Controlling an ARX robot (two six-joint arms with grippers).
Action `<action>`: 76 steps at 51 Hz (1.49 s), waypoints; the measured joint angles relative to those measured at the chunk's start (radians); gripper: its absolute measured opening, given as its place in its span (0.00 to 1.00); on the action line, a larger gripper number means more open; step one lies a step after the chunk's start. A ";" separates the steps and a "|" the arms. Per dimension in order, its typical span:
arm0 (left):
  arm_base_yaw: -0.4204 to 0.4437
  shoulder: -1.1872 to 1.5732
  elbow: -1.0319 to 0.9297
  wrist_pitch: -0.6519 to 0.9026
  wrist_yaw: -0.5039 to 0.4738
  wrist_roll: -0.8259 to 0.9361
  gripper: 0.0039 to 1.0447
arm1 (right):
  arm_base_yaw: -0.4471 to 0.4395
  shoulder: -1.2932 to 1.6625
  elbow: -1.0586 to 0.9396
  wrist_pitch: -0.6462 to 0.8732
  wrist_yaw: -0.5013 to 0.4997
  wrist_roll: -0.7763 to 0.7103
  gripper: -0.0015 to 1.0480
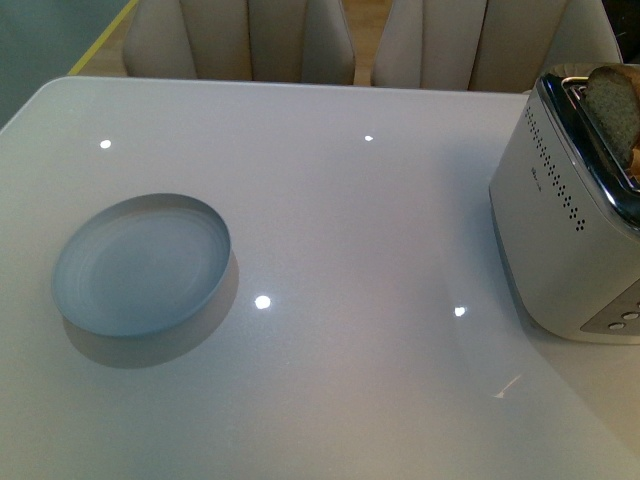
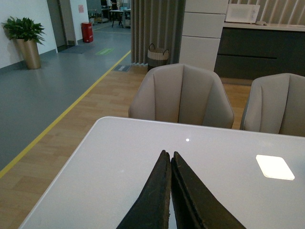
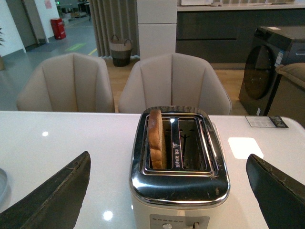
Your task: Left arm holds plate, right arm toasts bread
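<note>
White tabletop point(image 1: 350, 220) ahead: bread point(image 3: 155, 138) stands in the toaster point(image 3: 178, 162), plate point(image 1: 140, 265) lies untouched, so our spread right gripper point(image 3: 167, 191) should probably descend squarely while our clenched left gripper point(image 2: 170, 195) opens for the rim.

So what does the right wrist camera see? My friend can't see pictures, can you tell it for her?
A shiny silver toaster stands on a white table, with one slice of brown bread standing upright in one of its two slots; the other slot is empty. The right gripper is wide open, one dark finger on each side of the toaster. Two beige chairs stand behind the table.
</note>
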 joint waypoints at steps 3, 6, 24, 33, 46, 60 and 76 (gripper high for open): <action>0.000 -0.024 0.000 -0.023 0.000 0.000 0.03 | 0.000 0.000 0.000 0.000 0.000 0.000 0.91; 0.000 -0.050 0.000 -0.048 0.000 0.000 0.03 | 0.000 0.000 0.000 0.000 0.000 0.000 0.91; 0.000 -0.167 0.000 -0.164 0.000 0.000 0.03 | 0.000 0.000 0.000 0.000 0.000 0.000 0.91; 0.000 -0.213 0.000 -0.209 0.000 0.000 0.03 | 0.000 0.000 0.000 0.000 0.000 0.000 0.91; 0.000 -0.399 0.000 -0.404 0.000 0.002 0.03 | 0.000 0.000 0.000 0.000 0.000 0.000 0.91; 0.000 -0.408 0.000 -0.409 0.000 0.003 0.03 | 0.000 0.000 0.000 0.000 0.000 0.000 0.91; 0.000 -0.408 0.000 -0.409 0.000 0.003 0.49 | 0.000 0.000 0.000 0.000 0.000 0.000 0.91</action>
